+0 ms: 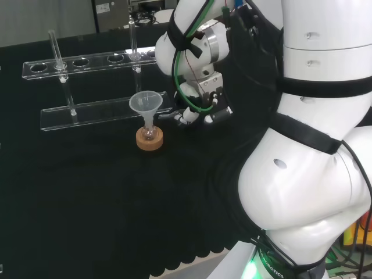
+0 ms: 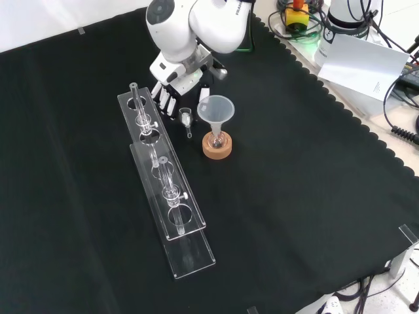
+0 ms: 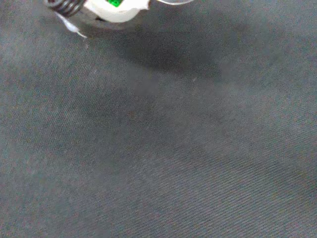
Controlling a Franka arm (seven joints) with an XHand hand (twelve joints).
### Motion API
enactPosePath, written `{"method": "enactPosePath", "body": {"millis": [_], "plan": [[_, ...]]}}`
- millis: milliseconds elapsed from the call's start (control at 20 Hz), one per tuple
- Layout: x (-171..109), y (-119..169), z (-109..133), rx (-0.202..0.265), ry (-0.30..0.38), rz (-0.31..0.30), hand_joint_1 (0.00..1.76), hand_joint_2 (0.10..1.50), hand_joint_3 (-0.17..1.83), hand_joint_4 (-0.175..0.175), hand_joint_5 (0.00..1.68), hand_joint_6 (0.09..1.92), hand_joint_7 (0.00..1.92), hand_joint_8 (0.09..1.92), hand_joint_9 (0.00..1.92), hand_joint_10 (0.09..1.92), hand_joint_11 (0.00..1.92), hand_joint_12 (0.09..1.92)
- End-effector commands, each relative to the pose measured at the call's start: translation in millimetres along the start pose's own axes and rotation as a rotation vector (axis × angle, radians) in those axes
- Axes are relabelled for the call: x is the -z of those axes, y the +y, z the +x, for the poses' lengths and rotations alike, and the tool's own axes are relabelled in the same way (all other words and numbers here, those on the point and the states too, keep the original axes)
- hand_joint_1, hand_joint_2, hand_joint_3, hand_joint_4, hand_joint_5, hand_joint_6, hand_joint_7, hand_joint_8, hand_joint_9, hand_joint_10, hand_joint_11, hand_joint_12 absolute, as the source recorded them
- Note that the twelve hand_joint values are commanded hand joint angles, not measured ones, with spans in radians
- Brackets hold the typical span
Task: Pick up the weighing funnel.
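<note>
The weighing funnel (image 2: pixel 186 118) is a small clear scoop with a short stem. In the front view it sits between the tube rack and the big funnel, its stem pointing toward the camera. In the head view it appears as a thin grey piece (image 1: pixel 166 118) sticking out to the left of the fingertips. The hand (image 2: pixel 171 93) hangs low over the cloth right behind it, its fingers fairly straight and reaching down to the scoop end. The hand (image 1: pixel 200 113) also shows under the white wrist, its thumb held apart. I cannot tell whether the fingers touch the piece.
The big funnel (image 2: pixel 216 108) stands in a small flask on a cork ring (image 2: pixel 217 148), close to the right of the weighing funnel in the front view. A long clear tube rack (image 2: pixel 163 190) with a few tubes lies just to its left. The wrist view shows cloth (image 3: pixel 158 148).
</note>
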State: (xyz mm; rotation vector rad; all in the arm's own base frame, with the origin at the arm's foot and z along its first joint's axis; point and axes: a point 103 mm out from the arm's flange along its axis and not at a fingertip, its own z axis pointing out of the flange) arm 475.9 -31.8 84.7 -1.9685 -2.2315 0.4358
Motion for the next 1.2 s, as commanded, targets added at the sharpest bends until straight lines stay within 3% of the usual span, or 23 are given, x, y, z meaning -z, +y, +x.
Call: {"method": "enactPosePath", "body": {"millis": [50, 400, 800, 1200], "plan": [[24, -16, -24, -0.024, -0.004, 0.005, 1.03, 0.83, 0.57, 0.175, 1.0, 1.1, 0.67, 0.71, 0.87, 0.53, 0.44, 1.28], [61, -41, -53, -0.059, -0.012, 0.011, 1.04, 0.81, 0.6, 0.175, 1.01, 1.1, 0.67, 0.71, 0.87, 0.53, 0.44, 1.28], [90, -67, -78, -0.046, -0.004, -0.019, 1.04, 0.79, 0.64, 0.175, 1.02, 1.1, 0.67, 0.71, 0.87, 0.53, 0.44, 1.27], [124, -93, -68, -0.07, -0.037, -0.034, 1.04, 0.79, 0.64, 0.175, 1.02, 1.1, 0.67, 0.71, 0.88, 0.53, 0.45, 1.28]]}}
